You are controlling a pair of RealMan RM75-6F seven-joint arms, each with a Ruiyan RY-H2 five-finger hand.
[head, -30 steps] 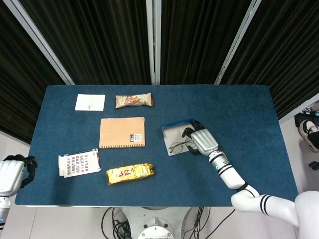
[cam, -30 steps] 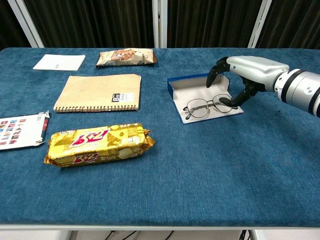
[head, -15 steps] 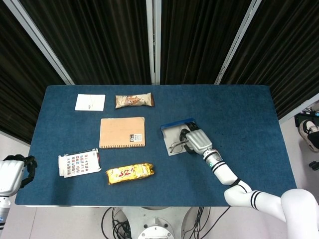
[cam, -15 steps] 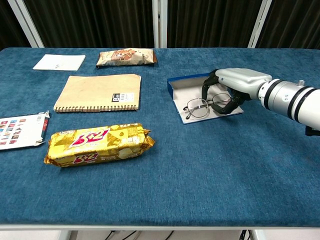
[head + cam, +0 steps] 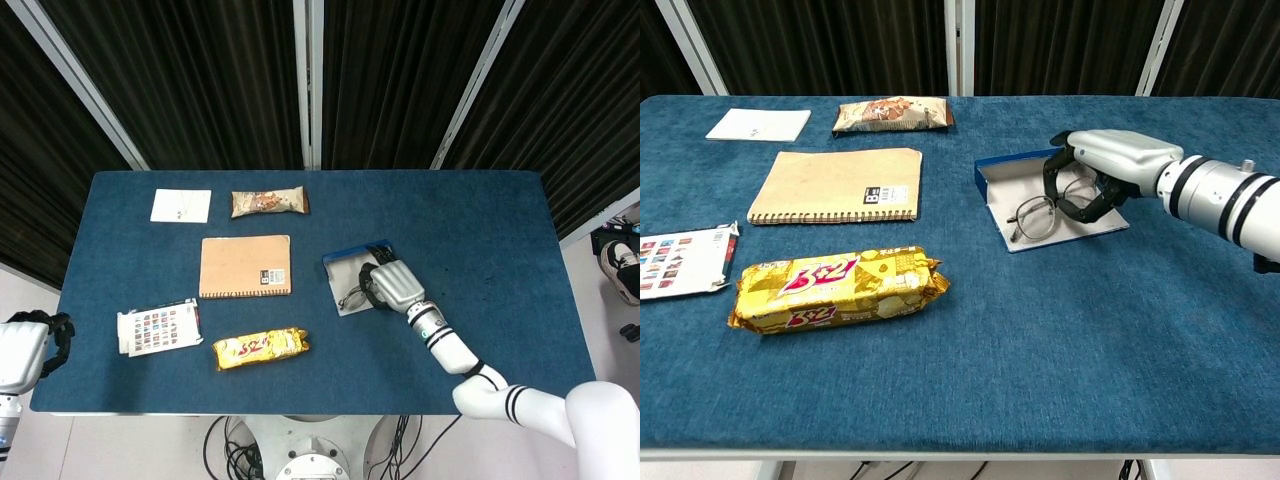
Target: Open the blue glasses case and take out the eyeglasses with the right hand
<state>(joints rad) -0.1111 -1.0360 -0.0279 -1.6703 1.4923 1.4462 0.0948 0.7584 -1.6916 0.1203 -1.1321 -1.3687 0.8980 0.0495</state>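
Nearest the robot, at the worktop's (image 5: pixel 480 220) front-left corner, the left hand (image 5: pixel 30 340) hangs idle, fingers curled on nothing. Farther in, the right hand (image 5: pixel 1102 168) arches over the open case (image 5: pixel 1040 200), its fingers (image 5: pixel 1072 205) curling round the glasses (image 5: pixel 1035 215), which lie on the pale lining just under and left of the fingertips. Opening looks done. I judge the grip is forming, though not surely closed; the lift out remains.

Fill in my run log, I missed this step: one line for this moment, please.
stage: grasping | blue glasses case: open | eyeglasses: in case | right hand: fingers curled around eyeglasses | left hand: off table, idle
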